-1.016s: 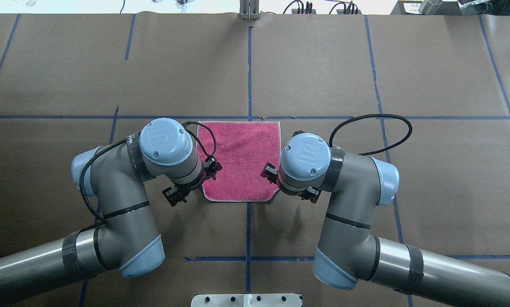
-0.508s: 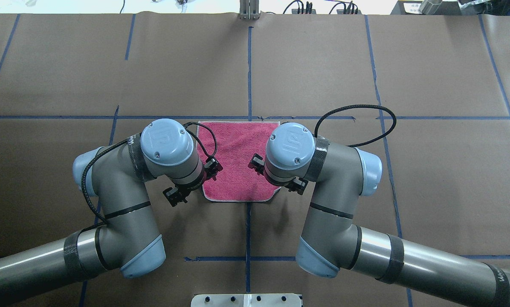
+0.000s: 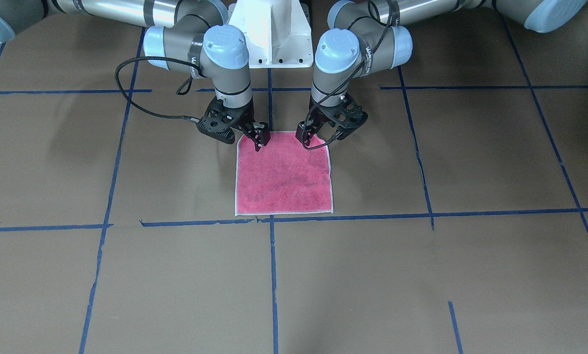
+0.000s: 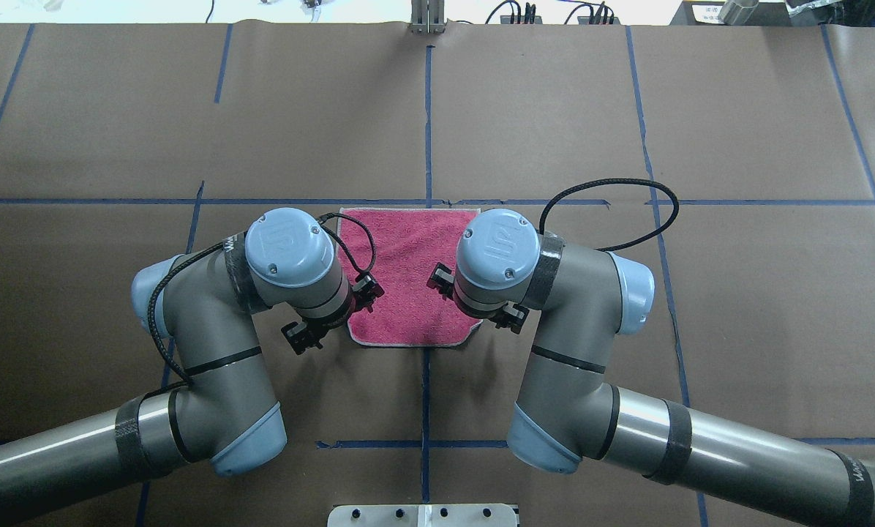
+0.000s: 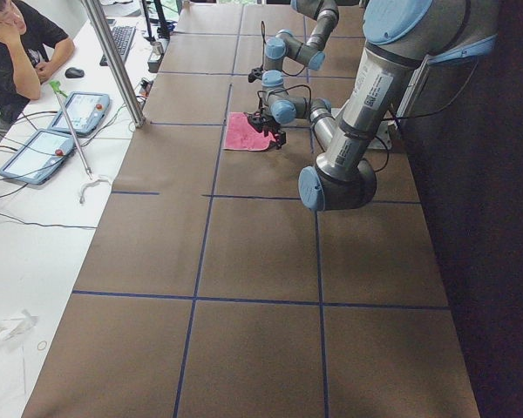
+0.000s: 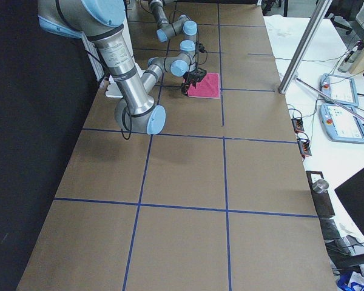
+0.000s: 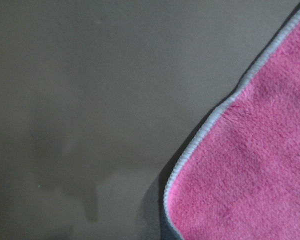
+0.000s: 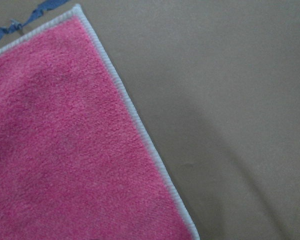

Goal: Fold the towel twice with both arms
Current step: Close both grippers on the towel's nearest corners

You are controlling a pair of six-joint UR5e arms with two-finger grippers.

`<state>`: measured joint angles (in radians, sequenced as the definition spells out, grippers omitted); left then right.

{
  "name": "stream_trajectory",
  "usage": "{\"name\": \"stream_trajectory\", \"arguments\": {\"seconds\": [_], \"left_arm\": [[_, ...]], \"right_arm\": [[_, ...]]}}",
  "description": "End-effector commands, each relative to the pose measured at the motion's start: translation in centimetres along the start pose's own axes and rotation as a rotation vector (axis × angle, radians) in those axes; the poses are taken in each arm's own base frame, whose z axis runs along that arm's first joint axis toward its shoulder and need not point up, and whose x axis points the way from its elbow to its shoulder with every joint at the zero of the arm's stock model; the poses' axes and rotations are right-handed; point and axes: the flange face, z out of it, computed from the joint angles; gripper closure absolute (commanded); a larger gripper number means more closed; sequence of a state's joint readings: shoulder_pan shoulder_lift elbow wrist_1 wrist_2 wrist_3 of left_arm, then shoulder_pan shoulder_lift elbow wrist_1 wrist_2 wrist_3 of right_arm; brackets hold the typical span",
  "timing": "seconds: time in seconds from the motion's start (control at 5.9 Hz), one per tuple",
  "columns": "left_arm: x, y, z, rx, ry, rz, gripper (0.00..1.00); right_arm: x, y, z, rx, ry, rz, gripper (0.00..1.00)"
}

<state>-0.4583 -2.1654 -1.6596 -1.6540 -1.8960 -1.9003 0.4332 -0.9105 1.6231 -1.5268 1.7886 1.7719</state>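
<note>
Pink towel [image 3: 284,177] flat on worktop [image 3: 422,270], unfolded. Past second: right pincer [image 3: 232,132] slid inward over one corner, left pincer [image 3: 328,130] barely nudged, sits over neighbouring corner. Both look spread wide, gripping nothing. Guessing corner grabs next, first fold not started.

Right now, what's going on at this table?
A pink towel lies flat and unfolded on the brown table. The robot's left hand and right hand are both open, low over the towel's two corners nearest the robot. Each seems to have one finger over the cloth and one outside its edge. Neither grips it yet, so no fold is done.
</note>
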Motion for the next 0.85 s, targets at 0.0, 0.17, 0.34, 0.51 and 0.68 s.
{"name": "stream_trajectory", "arguments": {"seconds": [0.0,0.17,0.34,0.51,0.68], "left_arm": [[0.01,-0.12,0.58,0.0,-0.002,0.018,0.0],[0.09,-0.03,0.46,-0.003,0.001,0.033,0.0],[0.23,0.19,-0.03,-0.006,0.01,0.044,0.14],[0.24,0.22,-0.1,-0.006,0.012,0.046,0.37],[0.18,0.2,-0.12,-0.006,0.012,0.046,0.45]], "right_arm": [[0.08,-0.17,-0.03,0.0,0.0,0.002,0.0],[0.07,-0.16,-0.11,0.0,-0.002,0.001,0.0],[0.06,-0.26,-0.14,0.001,-0.002,0.004,0.0],[-0.02,-0.24,-0.21,0.002,-0.004,0.004,0.0],[-0.02,-0.24,-0.21,0.002,-0.004,0.004,0.0]]}}
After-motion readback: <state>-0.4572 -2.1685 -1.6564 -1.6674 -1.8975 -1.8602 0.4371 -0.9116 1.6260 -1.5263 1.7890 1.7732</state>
